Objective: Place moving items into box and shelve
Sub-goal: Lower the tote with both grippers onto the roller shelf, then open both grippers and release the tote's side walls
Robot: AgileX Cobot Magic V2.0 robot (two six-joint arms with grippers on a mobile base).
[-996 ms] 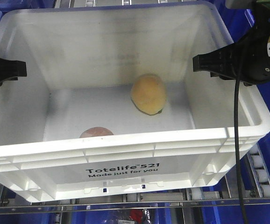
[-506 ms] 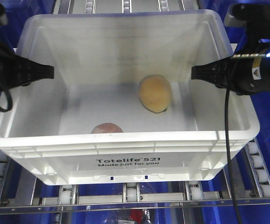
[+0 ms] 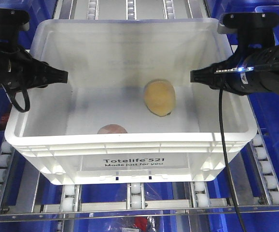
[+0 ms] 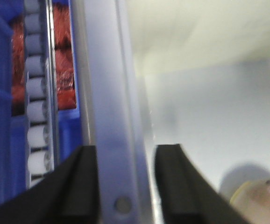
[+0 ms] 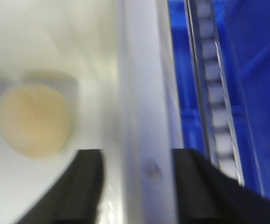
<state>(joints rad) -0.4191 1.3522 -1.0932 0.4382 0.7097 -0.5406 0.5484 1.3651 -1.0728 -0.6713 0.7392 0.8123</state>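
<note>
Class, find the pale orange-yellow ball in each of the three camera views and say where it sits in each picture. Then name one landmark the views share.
Front view: the orange-yellow ball lies on the white tote's floor, right of centre.
Left wrist view: not clearly in it; only a blurred pale round item shows at the bottom right corner, which cannot be identified.
Right wrist view: the ball is at the left, blurred, inside the tote.
Shared landmark: the white tote's rim.

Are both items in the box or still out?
In. The ball lies on the floor of the box; the pinkish item sits by its near wall, partly hidden behind the rim.
</note>
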